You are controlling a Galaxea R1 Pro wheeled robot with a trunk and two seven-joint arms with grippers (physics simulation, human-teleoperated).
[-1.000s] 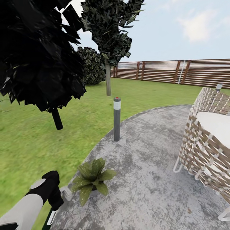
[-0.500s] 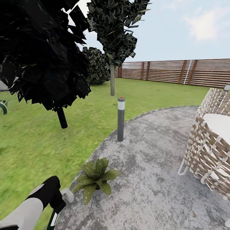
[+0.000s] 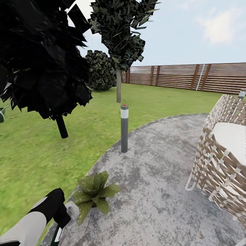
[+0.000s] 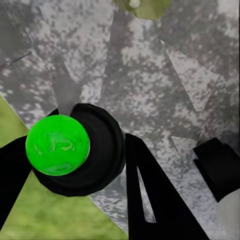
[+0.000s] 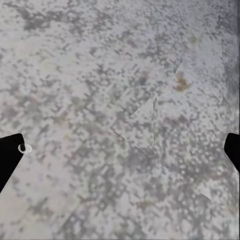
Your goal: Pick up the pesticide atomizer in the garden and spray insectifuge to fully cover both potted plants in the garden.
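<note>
One potted plant [image 3: 94, 194], a green rosette in a small grey pot, stands at the paved patio's [image 3: 160, 191] edge, low in the head view. My left arm reaches in just left of it. The left wrist view has my left gripper [image 4: 75, 172] shut on the pesticide atomizer [image 4: 70, 150], a black round body with a bright green cap, held over the paving where it meets the grass. A dark green part of the atomizer [image 3: 55, 235] peeks out below the left wrist. Above bare paving, my right gripper [image 5: 120, 150] is open with nothing between its fingers.
A grey bollard light [image 3: 124, 128] stands at the patio's rim beyond the plant. A wicker chair [image 3: 222, 164] fills the right side. Dark trees [image 3: 41, 61] overhang the lawn [image 3: 30, 153] at left, and a brown slat fence [image 3: 191, 77] closes the back.
The whole head view has shifted, so the camera moved; the plant now sits a little lower and further left in it. My left arm keeps its place and its hold.
</note>
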